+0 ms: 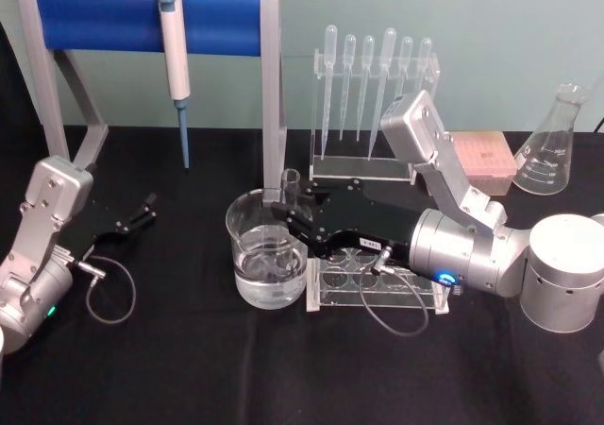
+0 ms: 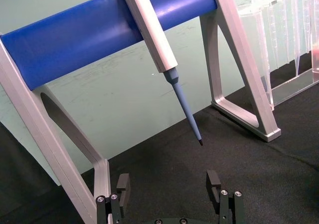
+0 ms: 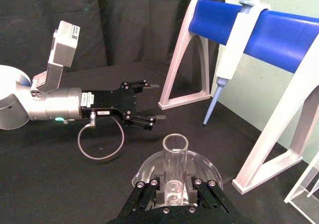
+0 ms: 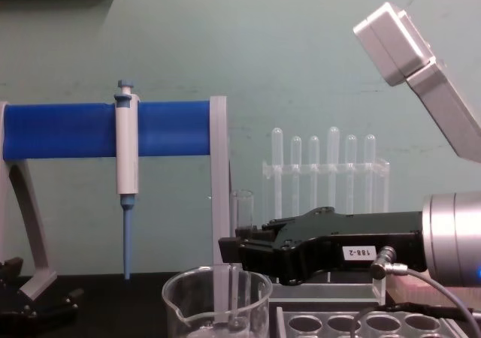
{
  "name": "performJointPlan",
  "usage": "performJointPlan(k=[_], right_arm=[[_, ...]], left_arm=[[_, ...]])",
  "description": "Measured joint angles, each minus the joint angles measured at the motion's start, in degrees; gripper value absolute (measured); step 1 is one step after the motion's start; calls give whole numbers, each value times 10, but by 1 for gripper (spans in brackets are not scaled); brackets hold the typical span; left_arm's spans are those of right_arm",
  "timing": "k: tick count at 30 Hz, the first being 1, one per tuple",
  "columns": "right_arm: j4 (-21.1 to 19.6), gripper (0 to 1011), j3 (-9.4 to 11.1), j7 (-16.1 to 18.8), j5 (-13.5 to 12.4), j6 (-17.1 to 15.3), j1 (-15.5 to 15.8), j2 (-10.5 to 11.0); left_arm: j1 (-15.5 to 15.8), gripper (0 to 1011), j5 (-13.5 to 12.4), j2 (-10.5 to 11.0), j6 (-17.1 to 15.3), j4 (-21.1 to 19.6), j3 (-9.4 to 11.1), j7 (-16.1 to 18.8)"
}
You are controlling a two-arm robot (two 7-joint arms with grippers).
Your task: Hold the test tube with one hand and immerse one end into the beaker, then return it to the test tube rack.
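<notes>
- Grip on the test tube (image 3: pixel 174 157) looks firm: my right gripper (image 3: pixel 174 193) has its fingers pressed in on both sides of the glass, a little below the open rim.
- I see the tube standing upright, rim uppermost, with its lower length down inside the beaker (image 1: pixel 247 255). I cannot tell whether the rounded end reaches the clear liquid in the beaker's bottom.
- My right gripper comes in over the beaker's rim from the beaker's right. Its black body lies above the test tube rack (image 1: pixel 332 288), which stands just to the right of the beaker.
- My left gripper (image 1: pixel 142 212) sits well to the left of the beaker, low over the black tablecloth (image 1: pixel 189 368), fingers spread wide with nothing between them.
- Behind the beaker and to its left, a pipette (image 1: pixel 175 47) hangs tip-down from the blue bar of a grey stand (image 1: pixel 104 19).
- Behind the beaker to its right stands a clear holder of plastic droppers (image 1: pixel 373 85).
- Farther right of the beaker are a pink box (image 1: pixel 486 156) and a conical flask (image 1: pixel 552 146).
</notes>
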State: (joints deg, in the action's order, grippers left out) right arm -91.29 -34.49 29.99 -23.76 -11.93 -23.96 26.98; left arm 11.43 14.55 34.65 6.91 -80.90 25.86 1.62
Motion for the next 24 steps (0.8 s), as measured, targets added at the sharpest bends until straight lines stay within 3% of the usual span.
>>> performJointPlan(k=[24], right_arm=[[0,241,0,0,0,0,0,0]], left_arm=[[0,1000,0,0,0,0,0,0]])
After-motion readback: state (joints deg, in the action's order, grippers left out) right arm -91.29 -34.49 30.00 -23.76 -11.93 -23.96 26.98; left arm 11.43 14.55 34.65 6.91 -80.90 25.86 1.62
